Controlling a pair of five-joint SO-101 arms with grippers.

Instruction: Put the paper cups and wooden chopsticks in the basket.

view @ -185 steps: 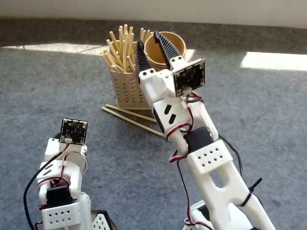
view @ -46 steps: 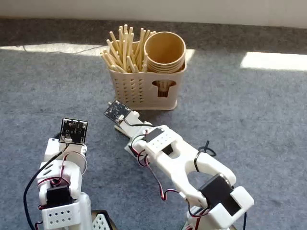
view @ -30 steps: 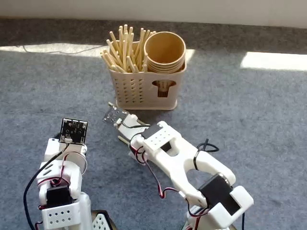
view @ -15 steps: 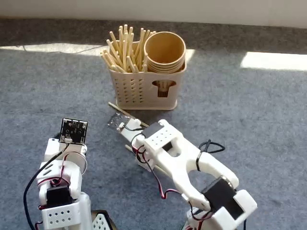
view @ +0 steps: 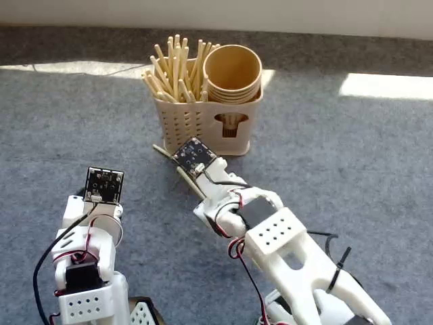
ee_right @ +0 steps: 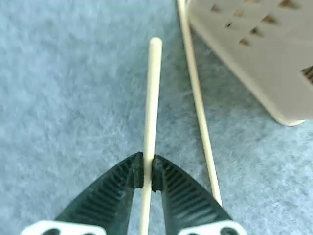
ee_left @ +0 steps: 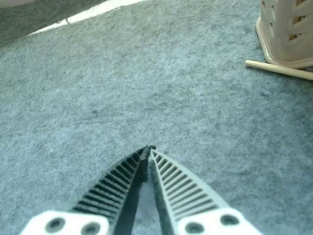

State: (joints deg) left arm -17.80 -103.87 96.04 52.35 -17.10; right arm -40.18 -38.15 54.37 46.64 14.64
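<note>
Right claw point(ee_right: 146, 172) pinched narrow on one wooden chopstick point(ee_right: 152, 93), just beside basket point(view: 203, 128). Second chopstick point(ee_right: 198, 103) lies on grey carpet point(view: 81, 115) along basket foot. Paper cups point(view: 232, 68) stacked inside basket. Left claw point(ee_left: 148, 152) closed, empty, well apart.

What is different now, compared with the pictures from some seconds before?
The right arm came down from above the basket to the carpet in front of it. The right tool, open then, has shut on one wooden chopstick. The second chopstick lies beside it on the carpet. Unchanged: the left arm, the left tool shut, the basket, the paper cups in it.
</note>
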